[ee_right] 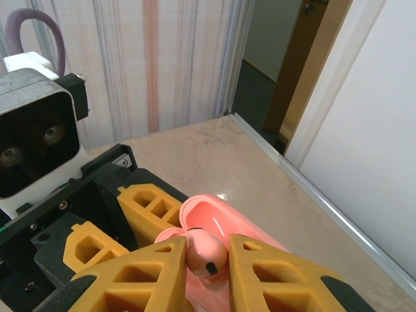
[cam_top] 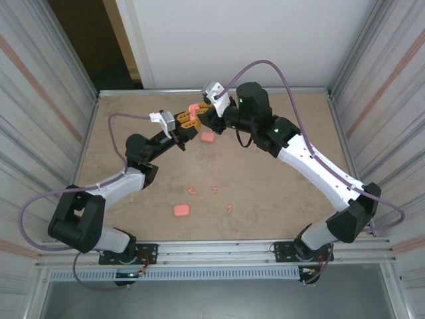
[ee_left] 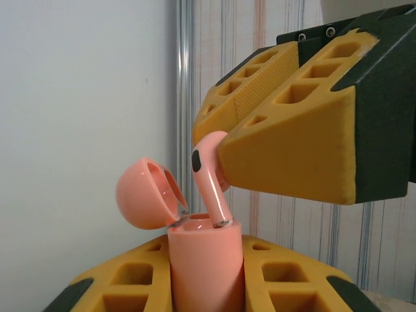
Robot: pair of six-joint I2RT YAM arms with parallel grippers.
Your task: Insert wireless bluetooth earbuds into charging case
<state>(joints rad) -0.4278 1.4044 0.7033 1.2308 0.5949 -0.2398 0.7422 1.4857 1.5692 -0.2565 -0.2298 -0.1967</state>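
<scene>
My left gripper (ee_left: 205,276) is shut on an upright pink charging case (ee_left: 203,260), whose lid (ee_left: 144,192) is hinged open to the left. My right gripper (ee_right: 207,252) is shut on the head of a pink earbud (ee_right: 209,259). The earbud (ee_left: 210,182) leans over the case, and its stem tip sits in the case's right slot. The two grippers meet above the far middle of the table, left gripper (cam_top: 186,124) facing right gripper (cam_top: 202,114). Three loose earbuds lie on the table: one (cam_top: 191,190), another (cam_top: 214,190) and a third (cam_top: 229,208).
A closed pink case (cam_top: 208,137) lies on the table just below the grippers. Another closed case (cam_top: 181,211) lies near the front. Metal rails edge the tan table (cam_top: 279,193), with striped walls (cam_top: 40,100) on both sides.
</scene>
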